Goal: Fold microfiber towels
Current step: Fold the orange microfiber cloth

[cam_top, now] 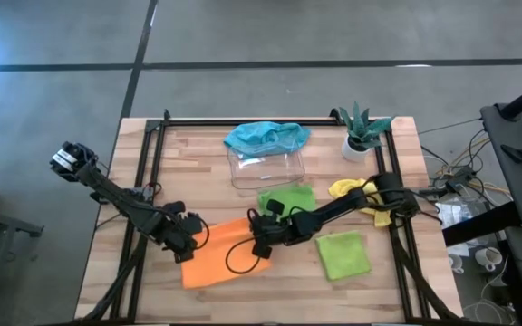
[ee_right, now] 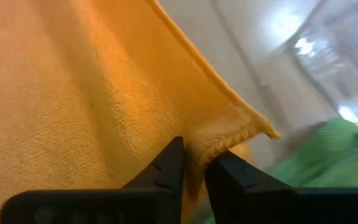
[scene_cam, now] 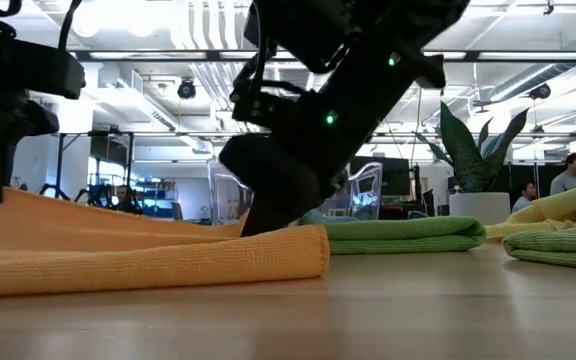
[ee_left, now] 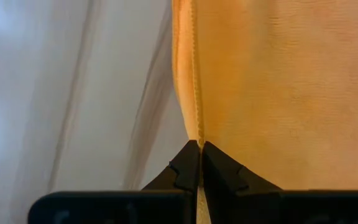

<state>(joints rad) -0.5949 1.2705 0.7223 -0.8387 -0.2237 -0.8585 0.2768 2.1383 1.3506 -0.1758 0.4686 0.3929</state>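
An orange towel lies on the table's near middle, doubled over so that two layers show in the low view. My left gripper is shut at its left edge, and my right gripper stands at its right end near a corner. One lime green towel lies folded to the right and another lies behind. A yellow towel lies under my right arm. A teal towel is draped over a clear tray's far rim. My left gripper pinches the orange towel's hemmed edge between its two shut fingers, coming steeply from above. That edge rises a little toward the fingers while the rest lies on the table. My right gripper has the towel's hem, next to a corner, in the narrow gap between its fingers, slanting down from the right. The cloth there rests on the lower layer.
A small potted plant stands at the back right. Black rails run along the table's left, right and far sides. Bare wood lies along the near edge.
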